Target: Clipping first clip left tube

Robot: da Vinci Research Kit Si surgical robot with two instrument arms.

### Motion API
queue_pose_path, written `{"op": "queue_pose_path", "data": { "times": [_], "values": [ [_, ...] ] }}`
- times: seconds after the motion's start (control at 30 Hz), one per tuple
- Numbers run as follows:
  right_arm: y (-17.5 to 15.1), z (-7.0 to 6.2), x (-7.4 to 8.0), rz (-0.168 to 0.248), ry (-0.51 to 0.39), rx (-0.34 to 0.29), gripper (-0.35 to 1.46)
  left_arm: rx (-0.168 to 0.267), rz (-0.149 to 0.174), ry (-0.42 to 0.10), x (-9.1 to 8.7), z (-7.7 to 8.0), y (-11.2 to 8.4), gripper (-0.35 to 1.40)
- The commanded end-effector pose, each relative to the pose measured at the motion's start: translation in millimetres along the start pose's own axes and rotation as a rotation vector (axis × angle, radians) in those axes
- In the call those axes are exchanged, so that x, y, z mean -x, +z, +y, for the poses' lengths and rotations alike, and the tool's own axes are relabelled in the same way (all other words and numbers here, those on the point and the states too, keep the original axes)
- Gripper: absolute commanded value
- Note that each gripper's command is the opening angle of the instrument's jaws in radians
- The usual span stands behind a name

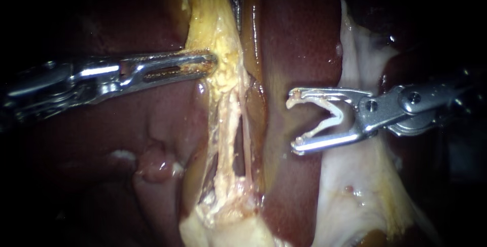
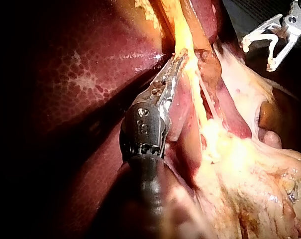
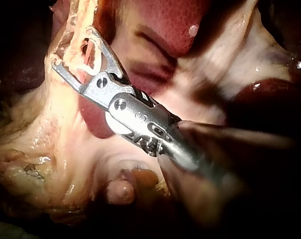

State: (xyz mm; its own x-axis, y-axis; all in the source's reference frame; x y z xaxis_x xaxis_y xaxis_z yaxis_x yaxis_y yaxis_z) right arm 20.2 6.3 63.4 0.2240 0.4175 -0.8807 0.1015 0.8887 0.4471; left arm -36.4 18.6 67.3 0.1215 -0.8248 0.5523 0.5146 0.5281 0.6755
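Left instrument: the slim silver left instrument (image 1: 210, 63) comes in from the left side.
Left pincer: shut tight on the lumpy yellow band of tissue (image 1: 210, 13), holding it just above the tubes.
Right instrument: the shiny silver right instrument (image 1: 293, 124) comes in from the right side.
Right pincer: spread wide, with a white V-shaped clip (image 1: 332, 115) held inside. The clip touches both halves.
Left tube: the thin pale left tube (image 1: 225, 135) runs down below the yellow band. A dark gap parts it from a second thin tube (image 1: 247, 140) just beside it.
Clip and tube: apart. The clip's mouth faces the tubes, over the wet dark red liver (image 1: 294, 34).
Under the right instrument: a pale white sheet of tissue (image 1: 365, 191).
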Motion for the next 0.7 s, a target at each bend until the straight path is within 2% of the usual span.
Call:
{"op": "queue_pose_path", "data": {
  "times": [0.03, 0.3, 0.43, 0.57, 0.7],
  "values": [
    [0.0, 0.0, 0.0, 0.000, 0.000, 0.000, 0.60, 0.000, 0.000, 0.000, 0.0, 0.0, 0.0, -0.35],
    [0.4, -0.5, 0.6, -0.007, -0.006, -0.003, 0.60, -0.004, 0.002, -0.002, 0.4, -0.1, -0.6, -0.35],
    [1.9, -1.0, 2.0, -0.046, 0.009, -0.014, 0.60, -0.013, 0.008, -0.009, 1.7, -0.5, -2.0, -0.35],
    [5.0, -1.5, 4.0, -0.088, 0.074, -0.066, 0.60, -0.008, 0.007, -0.018, 3.2, -1.3, -3.5, -0.35],
    [7.9, -2.0, 5.9, -0.087, 0.100, -0.089, 0.60, -0.012, -0.011, -0.033, 4.6, -2.4, -4.9, -0.35]
  ]
}}
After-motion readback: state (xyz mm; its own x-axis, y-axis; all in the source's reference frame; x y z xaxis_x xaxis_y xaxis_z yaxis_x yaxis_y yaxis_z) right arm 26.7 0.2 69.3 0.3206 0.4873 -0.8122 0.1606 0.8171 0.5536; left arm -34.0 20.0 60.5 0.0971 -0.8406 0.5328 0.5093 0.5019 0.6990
